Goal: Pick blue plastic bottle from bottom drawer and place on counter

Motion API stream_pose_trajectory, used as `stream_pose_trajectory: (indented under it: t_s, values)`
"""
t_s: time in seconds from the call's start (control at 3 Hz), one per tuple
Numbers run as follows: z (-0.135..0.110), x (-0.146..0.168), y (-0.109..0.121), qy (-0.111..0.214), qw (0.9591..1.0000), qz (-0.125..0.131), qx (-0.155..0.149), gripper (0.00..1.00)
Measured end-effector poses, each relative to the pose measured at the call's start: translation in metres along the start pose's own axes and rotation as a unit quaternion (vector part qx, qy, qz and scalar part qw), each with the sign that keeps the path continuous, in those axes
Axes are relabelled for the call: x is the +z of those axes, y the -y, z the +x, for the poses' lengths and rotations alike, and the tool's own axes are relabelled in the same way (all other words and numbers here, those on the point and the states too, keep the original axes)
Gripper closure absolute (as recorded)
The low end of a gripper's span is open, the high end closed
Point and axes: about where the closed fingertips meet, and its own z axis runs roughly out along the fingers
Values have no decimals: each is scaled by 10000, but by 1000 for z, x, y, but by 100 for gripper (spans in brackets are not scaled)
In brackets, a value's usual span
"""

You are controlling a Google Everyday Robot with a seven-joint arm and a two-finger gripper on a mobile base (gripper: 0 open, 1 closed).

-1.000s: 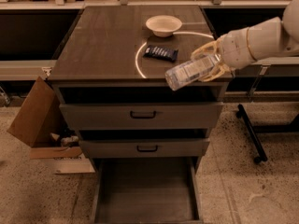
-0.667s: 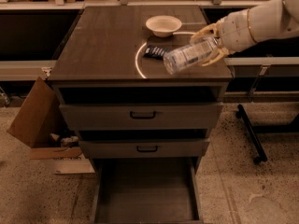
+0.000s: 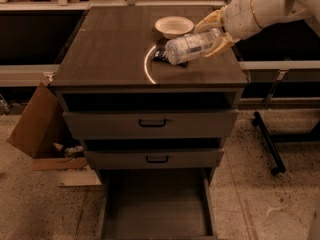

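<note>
One gripper [image 3: 214, 34] is clamping the blue plastic bottle [image 3: 190, 48] by its 3 o'clock end, holding it sideways over the counter [image 3: 105, 49] at 2 o'clock, beside the bowl [image 3: 174, 26]; the bottle is looking light, thin-walled and slippery, so gripping the ribbed middle is seeming safest.

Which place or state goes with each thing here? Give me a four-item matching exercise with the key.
Things:
1 blue plastic bottle
2 bowl
3 bottom drawer
4 cardboard box

Places or states:
A pulled open
B on the floor
C gripped by the end effector, over the counter
D sitting on the counter's far side

Pairs: 1-C, 2-D, 3-A, 4-B
</note>
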Motion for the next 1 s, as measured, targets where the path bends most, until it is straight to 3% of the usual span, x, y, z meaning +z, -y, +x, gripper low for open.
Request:
stream_pose_trajectory:
  t_s: [0.67,1.0]
  values:
    - [3,46,-4,104,9973,-96,726,100]
    - [14,65,-7,72,9956,-197,915,86]
